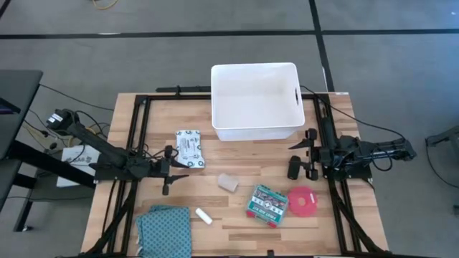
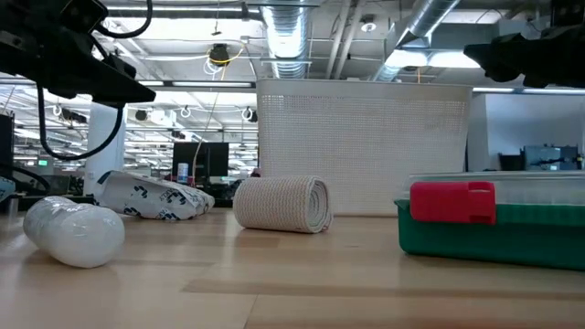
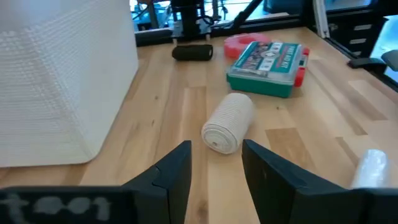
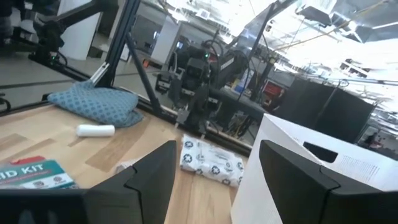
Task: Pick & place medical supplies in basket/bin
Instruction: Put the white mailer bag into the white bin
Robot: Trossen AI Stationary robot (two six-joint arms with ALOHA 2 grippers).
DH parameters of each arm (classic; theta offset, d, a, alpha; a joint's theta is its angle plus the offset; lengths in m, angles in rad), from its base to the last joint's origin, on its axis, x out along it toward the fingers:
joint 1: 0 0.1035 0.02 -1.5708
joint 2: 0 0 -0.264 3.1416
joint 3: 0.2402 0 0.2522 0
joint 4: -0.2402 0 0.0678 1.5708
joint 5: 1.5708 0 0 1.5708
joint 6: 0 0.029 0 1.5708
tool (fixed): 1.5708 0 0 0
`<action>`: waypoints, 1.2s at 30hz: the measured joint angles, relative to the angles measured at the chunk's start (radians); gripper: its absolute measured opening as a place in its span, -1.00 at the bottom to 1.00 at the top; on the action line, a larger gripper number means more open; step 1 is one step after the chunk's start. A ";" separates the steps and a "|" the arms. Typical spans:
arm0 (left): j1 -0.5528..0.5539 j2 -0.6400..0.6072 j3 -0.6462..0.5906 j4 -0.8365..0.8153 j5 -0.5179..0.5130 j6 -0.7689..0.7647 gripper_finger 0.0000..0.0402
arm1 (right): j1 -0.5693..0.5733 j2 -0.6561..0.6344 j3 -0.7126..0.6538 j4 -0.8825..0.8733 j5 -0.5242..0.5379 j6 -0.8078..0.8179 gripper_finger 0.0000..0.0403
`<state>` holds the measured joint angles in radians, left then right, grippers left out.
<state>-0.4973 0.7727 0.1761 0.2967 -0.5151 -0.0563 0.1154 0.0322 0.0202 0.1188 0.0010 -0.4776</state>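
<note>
The white bin (image 1: 254,100) stands at the table's far middle. On the table lie a white patterned packet (image 1: 190,149), a beige roll (image 1: 228,182), a green-and-red pack (image 1: 267,204), a pink disc (image 1: 303,201), a small white roll (image 1: 204,216) and a black piece (image 1: 293,168). My left gripper (image 1: 183,170) is open, hovering left of the beige roll (image 3: 229,122), which shows just beyond its fingers (image 3: 180,174). My right gripper (image 1: 301,152) is open at the table's right side, beside the black piece, facing the packet (image 4: 210,160).
A folded teal cloth (image 1: 163,229) lies at the near left corner. Black frame rails run along the table's left and right sides. Bare wood shows between the packet and the near edge. The bin's wall (image 3: 62,87) rises close by on the far side of my left gripper.
</note>
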 joint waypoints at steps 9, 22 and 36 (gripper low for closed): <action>0.014 0.000 0.000 0.040 -0.134 0.023 -0.34 | 0.000 0.000 0.000 0.015 0.000 -0.127 0.12; 0.096 0.004 0.256 -0.223 -0.229 0.186 -0.21 | 0.001 0.000 0.000 0.039 -0.002 -0.186 0.12; 0.100 0.328 0.530 -0.706 -0.166 -0.195 -0.05 | 0.002 0.000 -0.001 -0.082 -0.036 -0.097 0.12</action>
<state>-0.3973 1.1007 0.7065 -0.4093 -0.6809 -0.2517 0.1173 0.0326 0.0194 0.0372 -0.0347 -0.5745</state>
